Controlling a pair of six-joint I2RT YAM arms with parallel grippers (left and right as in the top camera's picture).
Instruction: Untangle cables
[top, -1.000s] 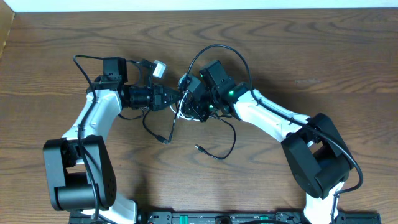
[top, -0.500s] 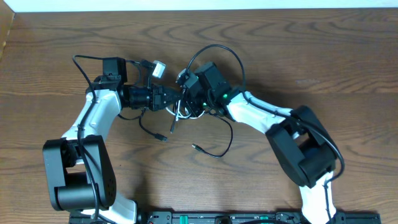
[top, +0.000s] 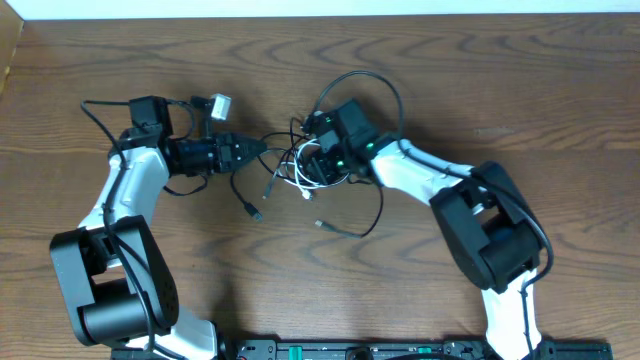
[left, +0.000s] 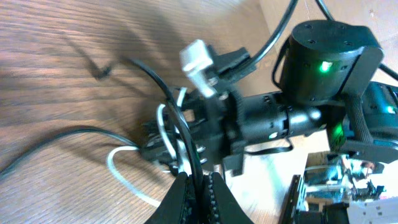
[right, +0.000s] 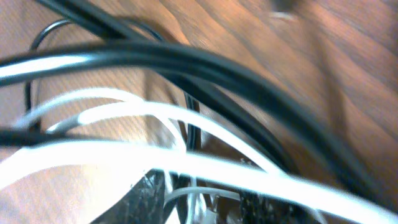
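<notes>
Cables: one white, at least two black, tangled. Left gripper clamped on black cable; right gripper opening indeterminate. Surface: brown wooden table.

Knot of cables mid-table; open table along far edge and right
</notes>
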